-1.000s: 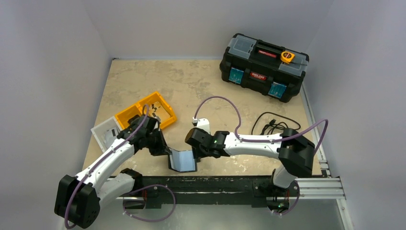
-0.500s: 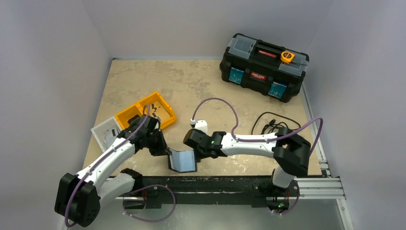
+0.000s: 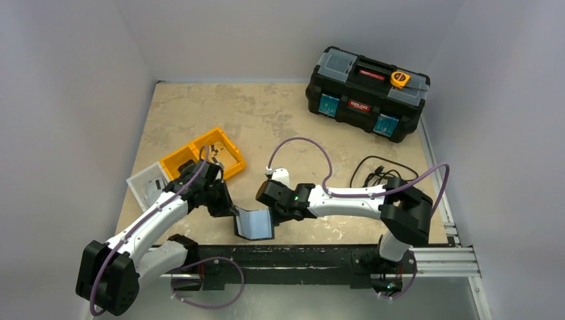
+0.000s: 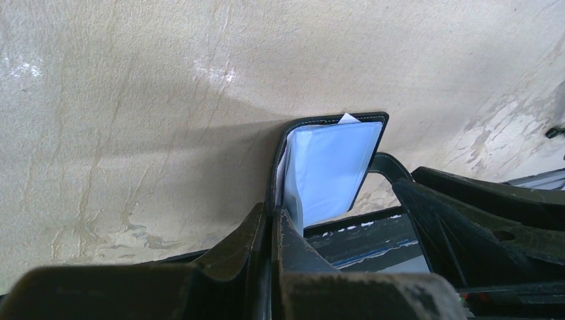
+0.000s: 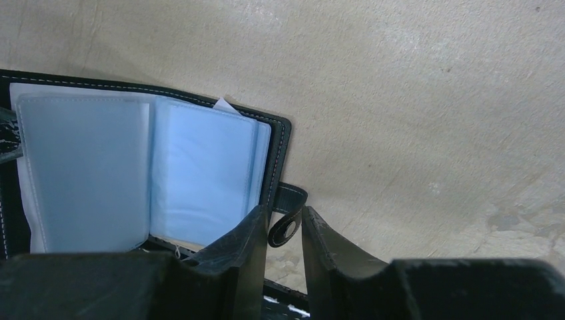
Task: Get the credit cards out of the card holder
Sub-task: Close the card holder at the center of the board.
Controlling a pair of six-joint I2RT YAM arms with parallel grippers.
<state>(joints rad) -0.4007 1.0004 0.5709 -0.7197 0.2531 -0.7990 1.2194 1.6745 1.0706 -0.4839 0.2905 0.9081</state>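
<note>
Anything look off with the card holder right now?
A white corner sticks up crookedly past the pale blue sleeves at the top edge of the card holder; whether card or paper, unclear. Nothing else stands out.

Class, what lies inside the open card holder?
Inside the card holder are pale blue plastic sleeves, with a white corner poking past their top edge. Any credit cards within are hidden by the cloudy plastic.

Pale grey walls [image 3: 66, 80] around three sides of a mottled beige tabletop [image 3: 266, 113], metal rail [image 3: 446, 260] in front.
</note>
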